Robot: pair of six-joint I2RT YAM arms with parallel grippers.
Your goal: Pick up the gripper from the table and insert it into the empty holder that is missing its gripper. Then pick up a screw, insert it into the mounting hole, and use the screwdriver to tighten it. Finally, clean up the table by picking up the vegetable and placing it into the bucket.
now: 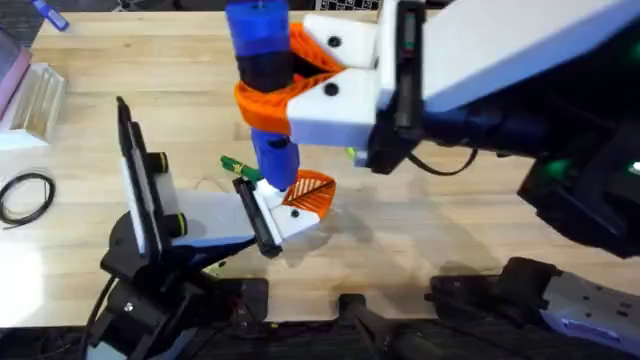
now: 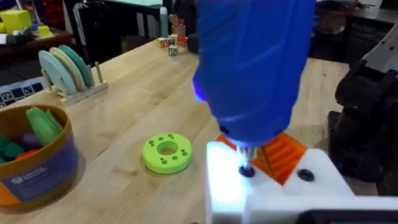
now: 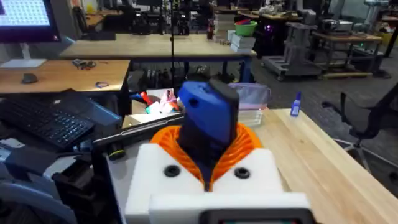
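Screwdriver (image 1: 262, 75) stands upright over the middle of the bench (image 1: 450, 230), clenched between the orange ribbed pads of the right end effector (image 1: 290, 85), whose white blocks reach in from the upper right of the overhead view. Its thin tip comes down on the white holder (image 1: 275, 215) at the left arm's wrist, where the orange gripper (image 1: 310, 192) now sits in place; a slim green vegetable (image 1: 238, 166) lies on the wood just behind that spot. The left wrist camera adds what the overhead cannot: the tip meets a dark screw (image 2: 247, 170) in the white block, a bright-green disc (image 2: 166, 152) lies on the bench close by, and the blue bucket (image 2: 37, 177) with its tan rim stands well off to one side, toy pieces inside. The right wrist camera looks down the screwdriver's blue body, pinched between the orange pads, with the bench edge and the open floor beyond. Whether the left end effector (image 2: 273, 186) grips anything cannot be told. Bare wood lies open on the overhead view's right, and a coiled black cable (image 1: 25, 195) rests near the left edge.
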